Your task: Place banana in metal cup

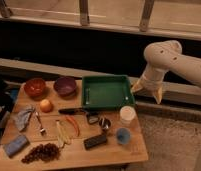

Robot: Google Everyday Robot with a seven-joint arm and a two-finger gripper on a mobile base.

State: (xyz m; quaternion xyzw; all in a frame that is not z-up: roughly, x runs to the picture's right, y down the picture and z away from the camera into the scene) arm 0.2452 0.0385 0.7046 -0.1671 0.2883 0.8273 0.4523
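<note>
Camera view. Ana: The banana [61, 134] lies flat on the wooden table [109, 152], a little left of centre near the front. It is slim, gently curved and pale yellow. The thin red-orange chili pepper [73, 125] is just beside it on the right.

Ben: And the metal cup [104, 123]?

Ana: Further right, upright, short, dark and shiny. A black block [95, 141] sits in front of it, and the taller white cup [127, 114] and the light blue cup [123, 135] stand near it.

Ben: Where is the gripper [147, 92]?

Ana: In the air off the table's right rear corner, past the green tray [106, 91] and well apart from the banana. Its fingers are spread and hold nothing.

Ben: Then the reach comes first. I'd descend over the banana's middle with the jaws across its narrow width, staying clear of the chili pepper.

Ana: Pinch lightly, I think; the skin looks soft.

Ben: The cup's mouth looks small, so I'd tip the banana end-down and expect it to lean on the rim. Smooth metal on wood may slide or topple, so lower slowly.
</note>
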